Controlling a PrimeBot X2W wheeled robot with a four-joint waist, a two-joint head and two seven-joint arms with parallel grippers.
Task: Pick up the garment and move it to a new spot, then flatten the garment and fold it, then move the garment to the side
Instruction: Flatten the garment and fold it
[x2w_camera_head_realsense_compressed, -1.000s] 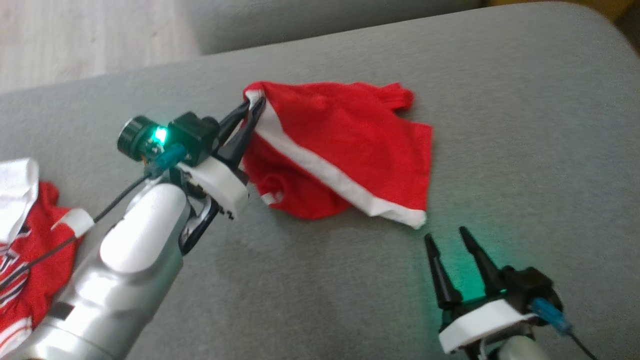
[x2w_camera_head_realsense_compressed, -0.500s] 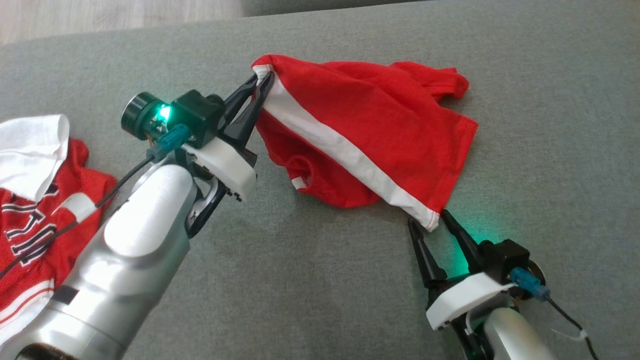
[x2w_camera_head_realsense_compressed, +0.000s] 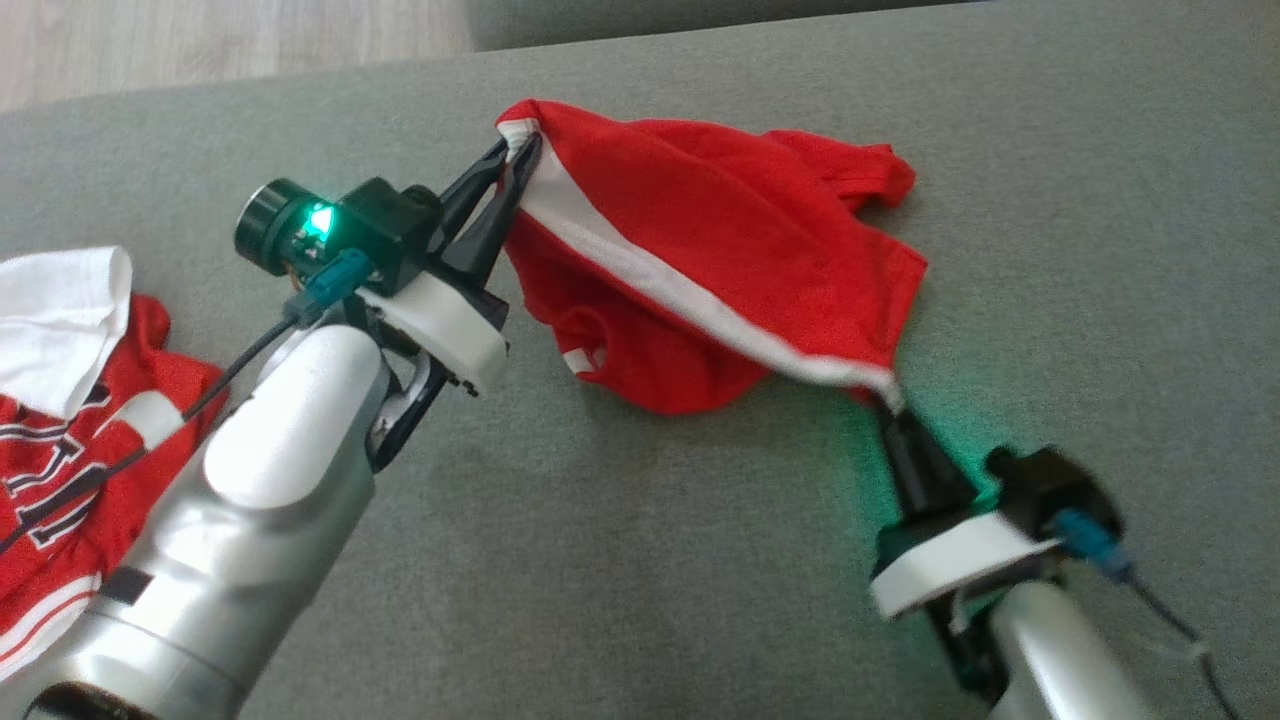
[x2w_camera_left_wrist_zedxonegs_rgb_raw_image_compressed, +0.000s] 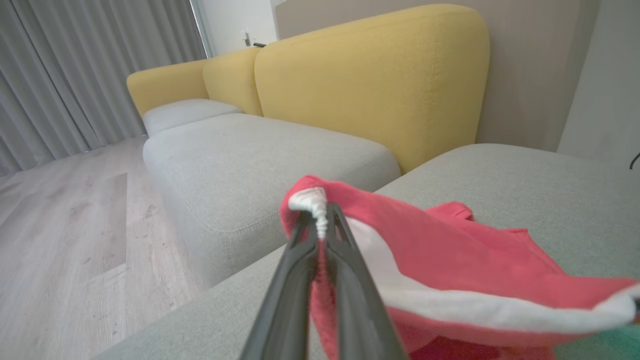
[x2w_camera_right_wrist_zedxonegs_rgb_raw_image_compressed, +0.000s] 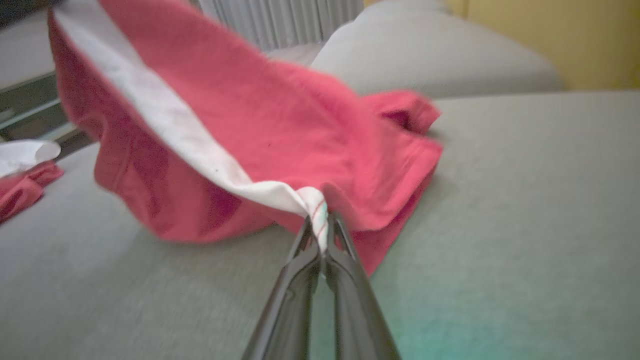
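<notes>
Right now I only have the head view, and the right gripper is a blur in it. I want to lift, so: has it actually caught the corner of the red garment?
Observer: Yes. The right wrist view shows the right gripper shut on the red garment, with the white hem bunched between its tips.
Operator: And the left side?
Observer: In the left wrist view, the left gripper is shut on the hem's other end, with cloth poking out above the tips.
Operator: What's behind the work area?
Observer: A yellow sofa backrest rises behind the grey cushion.
</notes>
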